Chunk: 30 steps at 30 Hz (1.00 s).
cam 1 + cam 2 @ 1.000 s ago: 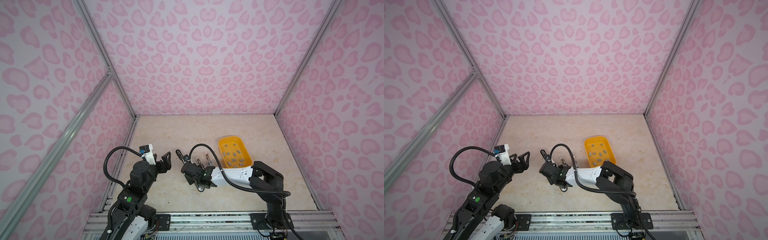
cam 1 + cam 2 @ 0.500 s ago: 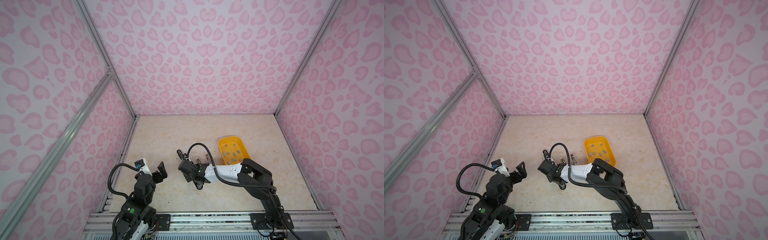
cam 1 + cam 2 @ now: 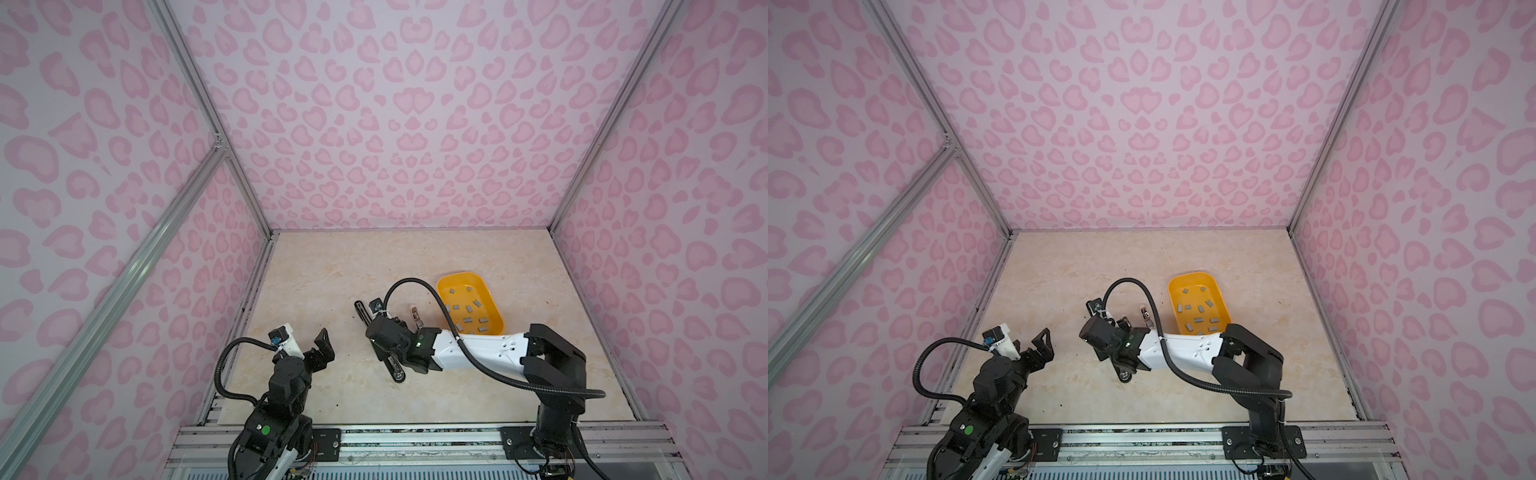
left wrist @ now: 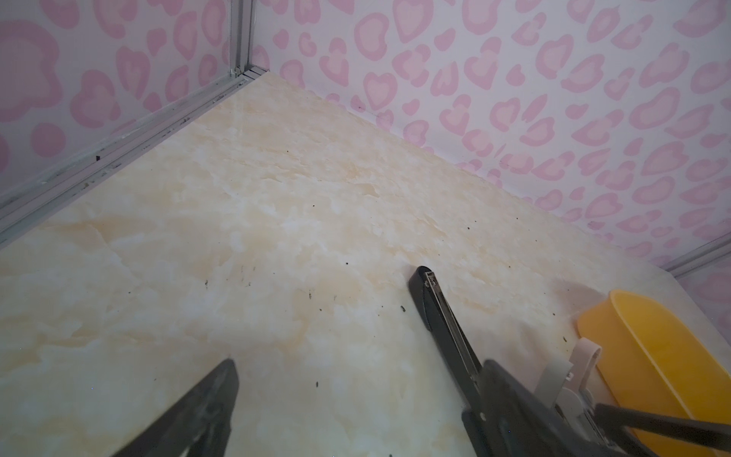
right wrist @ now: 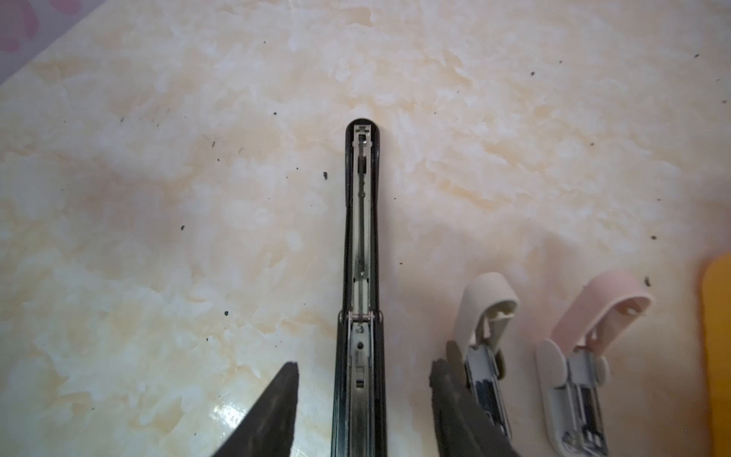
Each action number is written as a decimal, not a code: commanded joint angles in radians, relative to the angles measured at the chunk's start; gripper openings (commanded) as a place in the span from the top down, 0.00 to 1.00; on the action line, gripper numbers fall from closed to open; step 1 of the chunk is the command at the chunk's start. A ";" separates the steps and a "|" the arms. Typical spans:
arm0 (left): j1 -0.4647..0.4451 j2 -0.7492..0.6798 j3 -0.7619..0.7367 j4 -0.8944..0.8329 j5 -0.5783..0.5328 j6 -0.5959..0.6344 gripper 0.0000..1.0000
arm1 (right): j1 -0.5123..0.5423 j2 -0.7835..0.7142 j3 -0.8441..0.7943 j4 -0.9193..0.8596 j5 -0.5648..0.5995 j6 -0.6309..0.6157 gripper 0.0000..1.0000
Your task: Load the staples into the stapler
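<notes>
The right gripper point(image 5: 363, 364) straddles the opened black stapler point(image 5: 362, 237), jaws parted, clear of its sides. The left gripper point(image 4: 360, 368) gapes empty, near left. A white stapler point(image 5: 486, 312) and a pink stapler point(image 5: 601, 308) lie just right; the staples point(image 3: 467, 308) sit in the yellow tray point(image 3: 457, 280) beyond.

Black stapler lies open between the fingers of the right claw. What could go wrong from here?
The right claw straddles the open black stapler; closing carelessly could skew it.
Its finger sits beside the white mini stapler; a sideways move may knock it.
The staples in the yellow tray are small and flat, so a pick may slip.
</notes>
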 commanded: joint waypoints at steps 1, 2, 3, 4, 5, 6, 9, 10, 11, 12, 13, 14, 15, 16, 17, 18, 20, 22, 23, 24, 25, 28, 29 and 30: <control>-0.001 0.000 -0.002 0.010 0.036 0.003 0.05 | 0.003 -0.123 -0.079 0.027 0.080 0.033 0.48; -0.002 0.001 -0.002 0.011 0.042 0.004 0.05 | 0.001 -0.183 -0.110 0.021 0.116 0.049 0.47; -0.001 0.003 -0.002 0.013 0.046 0.006 0.05 | -0.003 -0.234 -0.131 0.014 0.144 0.061 0.45; -0.001 0.004 -0.002 0.014 0.051 0.008 0.07 | -0.011 -0.288 -0.158 0.006 0.165 0.077 0.43; -0.002 0.004 -0.002 0.016 0.056 0.011 0.09 | -0.025 -0.347 -0.186 -0.004 0.177 0.090 0.41; -0.001 0.003 -0.003 0.018 0.062 0.013 0.11 | -0.047 -0.400 -0.211 -0.019 0.175 0.090 0.38; -0.001 0.002 -0.004 0.018 0.066 0.014 0.13 | -0.166 -0.549 -0.268 -0.083 0.059 0.087 0.36; -0.001 0.001 -0.004 0.018 0.068 0.014 0.14 | -0.225 -0.591 -0.288 -0.100 0.001 0.072 0.39; -0.001 0.001 -0.005 0.019 0.070 0.015 0.15 | -0.288 -0.625 -0.307 -0.118 -0.038 0.059 0.40; -0.001 0.000 -0.006 0.019 0.071 0.015 0.16 | -0.338 -0.650 -0.322 -0.140 -0.053 0.049 0.41; -0.001 -0.002 -0.006 0.019 0.070 0.015 0.16 | -0.397 -0.671 -0.335 -0.166 -0.065 0.039 0.41; -0.001 -0.002 -0.006 0.019 0.069 0.014 0.16 | -0.443 -0.683 -0.349 -0.186 -0.077 0.023 0.42; -0.001 -0.001 -0.008 0.019 0.070 0.014 0.16 | -0.493 -0.690 -0.363 -0.200 -0.100 0.000 0.47; -0.002 0.000 -0.008 0.021 0.069 0.015 0.16 | -0.536 -0.688 -0.373 -0.217 -0.118 -0.016 0.52; -0.001 0.001 -0.008 0.021 0.064 0.012 0.16 | -0.565 -0.682 -0.383 -0.234 -0.130 -0.028 0.57; -0.001 0.003 -0.008 0.021 0.059 0.009 0.16 | -0.588 -0.670 -0.393 -0.249 -0.141 -0.044 0.61; -0.001 0.010 -0.007 0.020 0.055 0.009 0.16 | -0.612 -0.646 -0.411 -0.268 -0.164 -0.065 0.69; -0.001 0.015 -0.005 0.022 0.046 0.005 0.16 | -0.620 -0.622 -0.440 -0.261 -0.179 -0.074 0.72; -0.001 0.017 -0.005 0.023 0.041 0.005 0.16 | -0.622 -0.609 -0.454 -0.248 -0.185 -0.072 0.73; -0.001 0.019 -0.005 0.028 0.040 0.007 0.15 | -0.625 -0.595 -0.465 -0.234 -0.200 -0.071 0.73; -0.001 0.020 -0.007 0.034 0.039 0.011 0.15 | -0.629 -0.575 -0.476 -0.213 -0.222 -0.070 0.74; -0.001 0.020 -0.009 0.040 0.009 0.011 0.14 | -0.634 -0.496 -0.468 -0.199 -0.258 -0.073 0.75; -0.001 0.018 -0.007 0.038 -0.002 0.009 0.14 | -0.638 -0.455 -0.441 -0.222 -0.271 -0.085 0.76; -0.001 0.017 -0.007 0.038 -0.009 0.008 0.13 | -0.639 -0.422 -0.422 -0.231 -0.274 -0.089 0.78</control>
